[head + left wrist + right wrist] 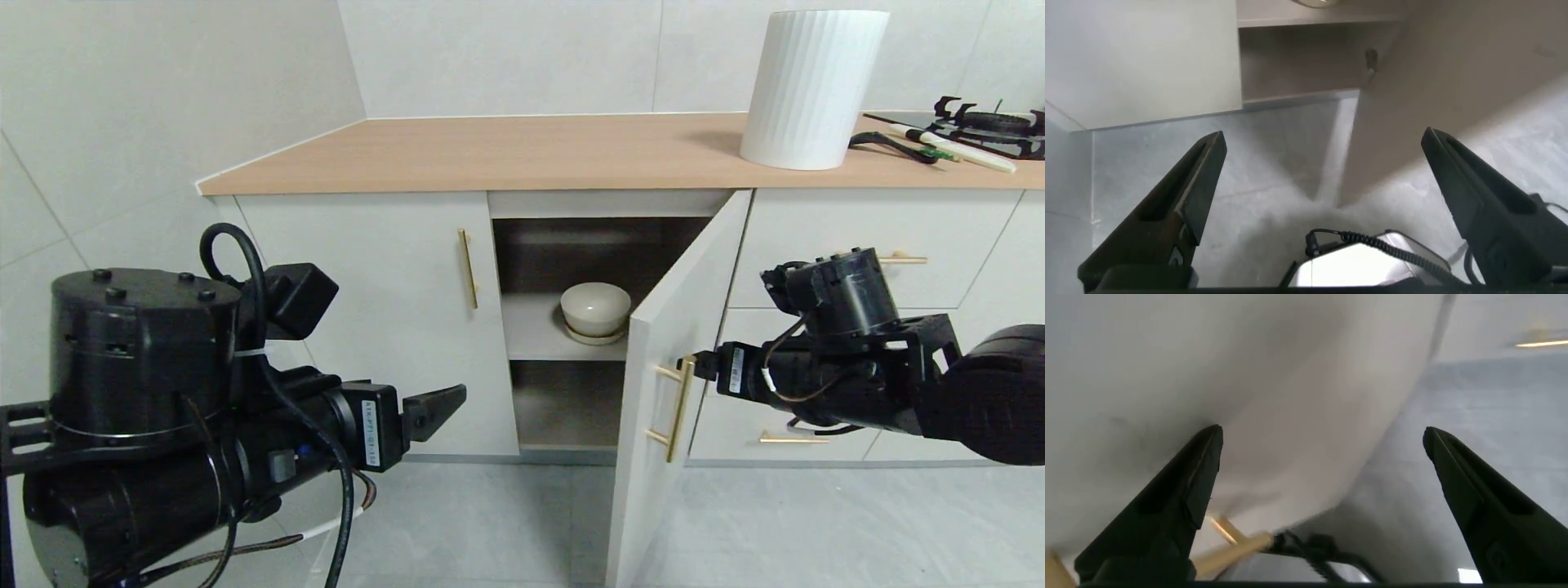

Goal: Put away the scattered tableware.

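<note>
At lower left, your left gripper [441,404] hangs spread wide and empty, aimed at the open cabinet. At centre frame, the cream ceramic bowl [595,308] sits on a small pale plate [594,336] on the upper shelf [531,331]. Just right, the white cabinet door [682,310] stands swung out. Its upright brass bar handle [678,408] lies just beside the right gripper [692,367], whose fingers are wide apart, holding nothing. That arm is nearer, and bare floor leaves room to swing.
</note>
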Controlling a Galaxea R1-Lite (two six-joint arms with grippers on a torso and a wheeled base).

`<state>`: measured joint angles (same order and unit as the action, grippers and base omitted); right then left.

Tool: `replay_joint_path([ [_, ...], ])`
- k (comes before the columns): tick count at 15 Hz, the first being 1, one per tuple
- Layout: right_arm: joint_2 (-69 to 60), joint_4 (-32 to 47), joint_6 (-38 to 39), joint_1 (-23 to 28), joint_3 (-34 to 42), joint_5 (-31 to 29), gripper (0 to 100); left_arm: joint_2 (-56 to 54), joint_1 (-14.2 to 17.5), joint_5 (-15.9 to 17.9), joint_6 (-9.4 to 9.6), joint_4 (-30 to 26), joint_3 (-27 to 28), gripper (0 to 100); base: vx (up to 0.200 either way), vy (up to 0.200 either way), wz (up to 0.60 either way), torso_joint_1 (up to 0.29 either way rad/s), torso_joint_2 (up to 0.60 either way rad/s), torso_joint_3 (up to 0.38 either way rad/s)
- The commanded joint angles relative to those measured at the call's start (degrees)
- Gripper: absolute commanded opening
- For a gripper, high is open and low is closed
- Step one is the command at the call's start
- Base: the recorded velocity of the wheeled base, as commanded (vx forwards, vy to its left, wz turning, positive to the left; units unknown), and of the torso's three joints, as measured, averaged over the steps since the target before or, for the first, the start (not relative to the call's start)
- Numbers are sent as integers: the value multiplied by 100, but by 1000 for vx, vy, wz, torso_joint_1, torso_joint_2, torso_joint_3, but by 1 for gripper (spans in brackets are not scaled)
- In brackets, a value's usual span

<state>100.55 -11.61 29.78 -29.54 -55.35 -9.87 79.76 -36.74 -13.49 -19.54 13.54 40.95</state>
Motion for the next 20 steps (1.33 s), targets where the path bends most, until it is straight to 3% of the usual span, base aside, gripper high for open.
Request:
replay_joint_path([
  [1, 474, -88, 28, 1, -301, 56, 100, -5, 0, -4, 3, -1, 1, 100, 0, 0, 0, 0, 0, 0],
  [8, 1942, -2417, 177, 1, -424, 91, 100, 48, 0, -127, 3, -1, 1, 100, 0, 0, 0, 0, 0, 0],
  [15, 2206, -2522, 863, 1, -890, 56, 100, 57, 0, -127, -76, -1, 10, 100, 0, 0, 0, 0, 0, 0],
  [18, 2417, -2522, 977, 1, -1180, -234, 100, 31, 0, -118, -76, -10, 1, 100, 0, 0, 0, 0, 0, 0],
  [20, 2487, -2522, 986, 1, -1259, -348, 100, 4, 0, -127, -76, -18, 10, 100, 200, 0, 0, 5, 2, 5],
])
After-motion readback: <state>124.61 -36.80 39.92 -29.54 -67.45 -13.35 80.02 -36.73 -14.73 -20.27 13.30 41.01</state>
